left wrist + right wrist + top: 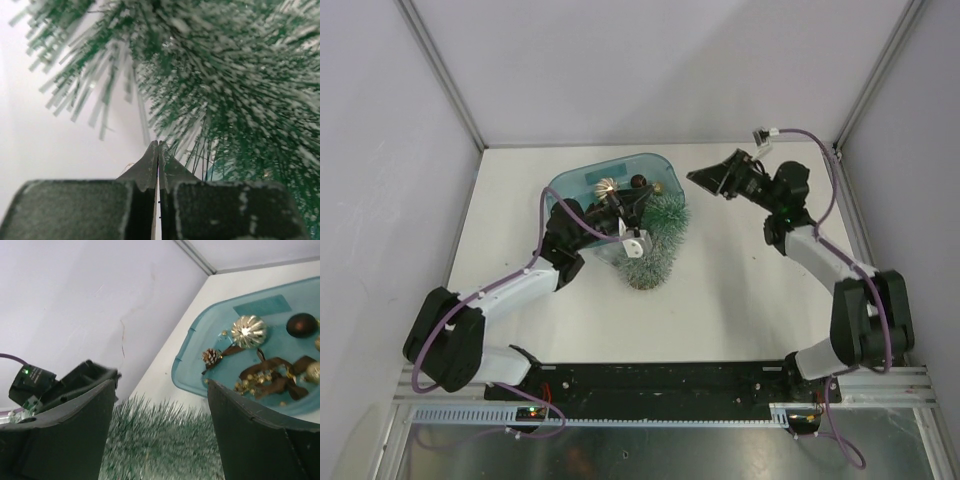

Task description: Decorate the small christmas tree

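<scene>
The left gripper (632,238) has its two fingers (150,165) pressed tight together. I cannot tell if something thin is pinched between them. The tips sit right at the frosty green needles of the small christmas tree (225,75). The left arm comes up from the near left corner. It bends at the elbow and reaches over to the tree.

The right gripper (715,178) has its fingers (75,440) far apart. Nothing is between them and they touch nothing. It hangs in the air to the right of the blue tub (570,185) and points back at it. The right arm comes up from the near right corner. It folds back at the elbow and stretches toward the far side of the table (740,300).

The tree (655,245) is on the white table, just beside the near right side of the tub. It looks like it is leaning or lying down, with its wide bushy end toward the arms.

In the tub (185,365) are a shiny gold ball (248,331), a dark brown ball (301,325), a little pine cone (211,356) and a brown ribbon (270,375) with gold beads.
</scene>
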